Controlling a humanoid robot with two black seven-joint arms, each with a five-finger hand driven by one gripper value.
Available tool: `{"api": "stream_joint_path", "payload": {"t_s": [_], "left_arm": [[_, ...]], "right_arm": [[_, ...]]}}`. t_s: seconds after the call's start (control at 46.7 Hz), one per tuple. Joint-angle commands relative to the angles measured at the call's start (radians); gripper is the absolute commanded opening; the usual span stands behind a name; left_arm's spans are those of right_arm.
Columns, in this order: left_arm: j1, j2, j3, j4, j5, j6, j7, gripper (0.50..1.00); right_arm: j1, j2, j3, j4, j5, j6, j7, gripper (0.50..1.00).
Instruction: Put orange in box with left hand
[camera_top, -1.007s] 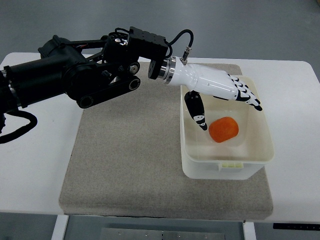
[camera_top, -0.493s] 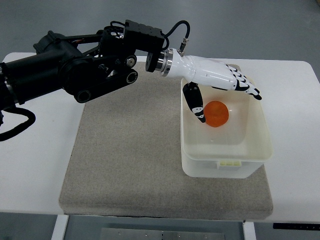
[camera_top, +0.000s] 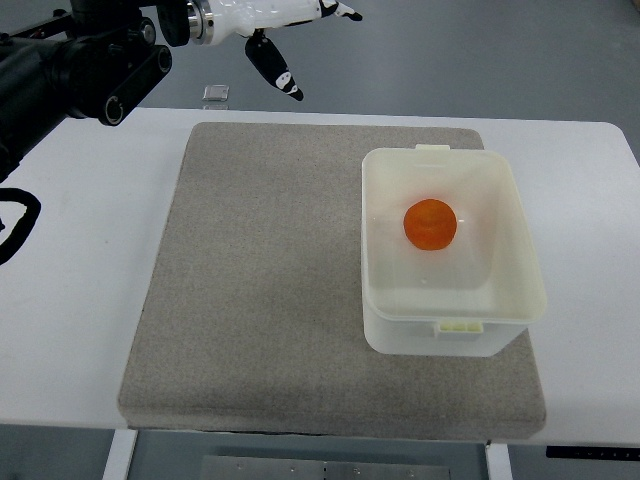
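One white worktop (camera_top: 90, 300) fills most of my top view, with a large grey mat (camera_top: 270, 290) lying flat across its middle. On the mat's right side sits a pale, translucent box (camera_top: 520, 300), open at the top, with a small tab on its far rim and a latch on its near rim. My left arm, black and bulky, comes in at the top left corner, well apart from the box. Its white left hand (camera_top: 275, 35) is partly cut off by the picture's top edge; the fingers I can see hang loosely apart, grasping nothing. Inside the box, toward its far half, rests the orange (camera_top: 431, 224): round, bright orange, slightly darker around the edge. Being round, it shows no long axis or facing direction I can tell.
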Motion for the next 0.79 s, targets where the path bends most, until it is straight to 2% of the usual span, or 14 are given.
{"api": "stream_joint_path", "payload": {"t_s": [0.0,0.193,0.214,0.386,0.45,0.493,0.643,0.771], "left_arm": [[0.006,0.000,0.011,0.089,-0.052,0.007,0.000,0.984],[0.049,-0.005,0.012,0.251,-0.197,0.013,0.000,0.971],[0.050,-0.006,0.012,0.261,-0.217,0.017,0.018,0.971],[0.116,-0.015,0.012,0.274,-0.405,0.082,0.347,0.958],[0.127,-0.015,0.009,0.274,-0.480,0.095,0.414,0.951],[0.132,-0.015,0.008,0.273,-0.523,0.096,0.425,0.939],[0.165,-0.019,-0.004,0.259,-0.703,0.099,0.417,0.941],[0.178,-0.022,0.002,0.251,-0.942,0.098,0.361,0.943]], "right_arm": [[0.000,0.000,0.000,0.001,0.000,0.000,0.000,0.926],[0.000,0.000,0.000,0.001,0.000,0.000,0.000,0.926],[0.000,0.000,0.000,-0.001,0.000,0.000,0.000,0.926],[0.000,0.000,0.000,0.001,0.000,0.000,0.000,0.926],[0.000,0.000,0.000,0.001,0.000,0.000,0.000,0.926],[0.000,0.000,0.000,0.001,0.000,0.000,0.000,0.926],[0.000,0.000,0.000,-0.001,0.000,0.000,0.000,0.926],[0.000,0.000,0.000,-0.001,0.000,0.000,0.000,0.926]]}}
